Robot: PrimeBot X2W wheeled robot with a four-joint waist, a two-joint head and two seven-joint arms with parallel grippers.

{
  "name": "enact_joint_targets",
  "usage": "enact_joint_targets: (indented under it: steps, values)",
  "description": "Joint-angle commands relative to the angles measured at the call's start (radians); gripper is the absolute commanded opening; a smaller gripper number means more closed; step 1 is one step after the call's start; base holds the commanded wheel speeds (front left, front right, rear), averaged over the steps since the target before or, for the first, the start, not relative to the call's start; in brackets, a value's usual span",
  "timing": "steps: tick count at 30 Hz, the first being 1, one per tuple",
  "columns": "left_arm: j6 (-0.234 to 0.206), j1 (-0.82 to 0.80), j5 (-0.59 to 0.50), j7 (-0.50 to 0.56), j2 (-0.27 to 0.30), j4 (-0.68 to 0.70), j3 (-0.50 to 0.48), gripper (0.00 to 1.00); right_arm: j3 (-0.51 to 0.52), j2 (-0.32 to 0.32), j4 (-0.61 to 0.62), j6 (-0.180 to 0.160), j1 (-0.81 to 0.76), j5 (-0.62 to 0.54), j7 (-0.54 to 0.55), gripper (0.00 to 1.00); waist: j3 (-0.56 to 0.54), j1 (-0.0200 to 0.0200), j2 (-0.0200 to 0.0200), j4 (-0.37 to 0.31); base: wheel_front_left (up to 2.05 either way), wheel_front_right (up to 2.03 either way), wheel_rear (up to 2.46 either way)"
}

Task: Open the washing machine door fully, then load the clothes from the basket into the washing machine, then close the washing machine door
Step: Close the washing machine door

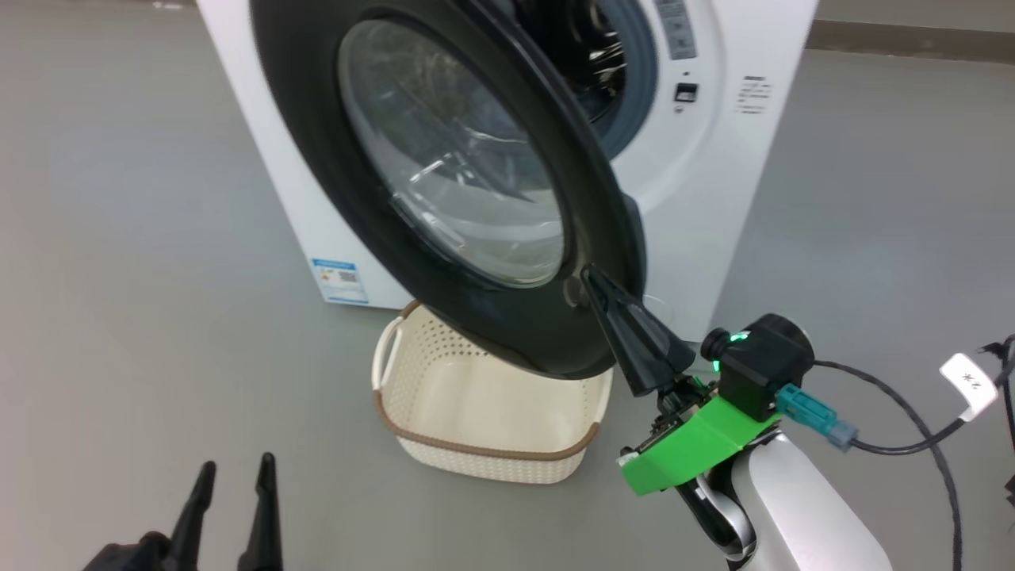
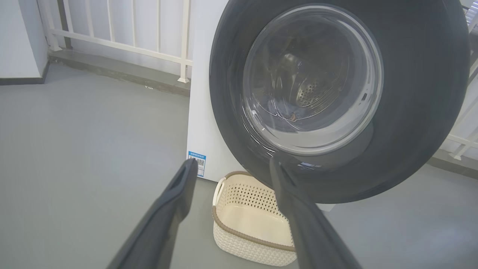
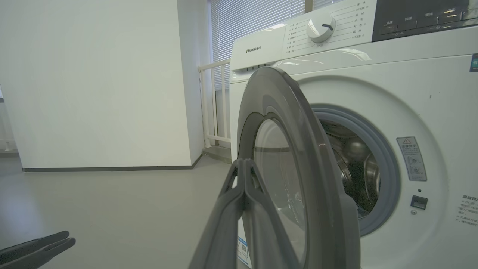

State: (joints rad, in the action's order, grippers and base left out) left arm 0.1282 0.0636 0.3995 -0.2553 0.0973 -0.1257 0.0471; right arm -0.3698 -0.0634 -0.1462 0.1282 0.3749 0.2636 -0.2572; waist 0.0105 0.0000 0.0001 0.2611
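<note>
**Door half-swung, basket on the floor beneath it**

Head view: The washing machine door (image 1: 317, 159) is seen partly open, hung out over the basket (image 1: 492, 468). The basket is set on the grey floor (image 1: 119, 277), close before the washing machine (image 1: 714, 159) at its front. The right gripper (image 1: 593, 279) is clenched on nothing, and its tips are laid against the door's lower rim. The left gripper (image 1: 238, 464) is held low over the floor with its fingers released. A blue label (image 1: 342, 279) is stuck low on the machine's front; its print cannot be read. A black cable (image 1: 912, 412) with a white tag (image 1: 969, 385) is trailed from the right wrist.

Left wrist view: The spread fingers (image 2: 175, 201) are pointed at the basket and the door's glass. Through that glass, only the bare metal drum is dimly made out. A white railing (image 2: 123, 45) is seen behind.

Right wrist view: "Hisense" (image 3: 253, 49) is read on the machine's top panel, beside a white dial (image 3: 320, 28) ringed with small print. A warning sticker (image 3: 410, 158) is fixed right of the grey seal (image 3: 386, 168). The door is seen edge-on, partly blocking the opening.
</note>
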Motion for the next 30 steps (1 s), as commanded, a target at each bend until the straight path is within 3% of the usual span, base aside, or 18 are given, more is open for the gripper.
enact_joint_targets:
  steps: [1, 12, 30]
  values:
    - [0.002, -0.040, 0.012, -0.006, 0.002, 0.030, -0.019, 1.00, -0.023, 0.013, -0.008, 0.003, 0.040, 0.010, -0.005, 0.00, 0.035, 0.0000, -0.0001, 0.059, 0.00, 0.00, 0.00]
    - [0.002, -0.066, 0.039, -0.006, 0.002, 0.027, 0.029, 1.00, 0.009, 0.013, -0.153, 0.003, 0.085, 0.024, -0.005, 0.00, 0.072, 0.0000, -0.0001, 0.128, 0.00, 0.00, 0.00]
    - [0.002, -0.103, 0.064, -0.006, -0.003, 0.041, 0.036, 1.00, 0.098, 0.013, -0.195, 0.003, 0.136, -0.043, -0.005, 0.00, 0.137, 0.0000, -0.0001, 0.122, 0.00, 0.00, 0.00]
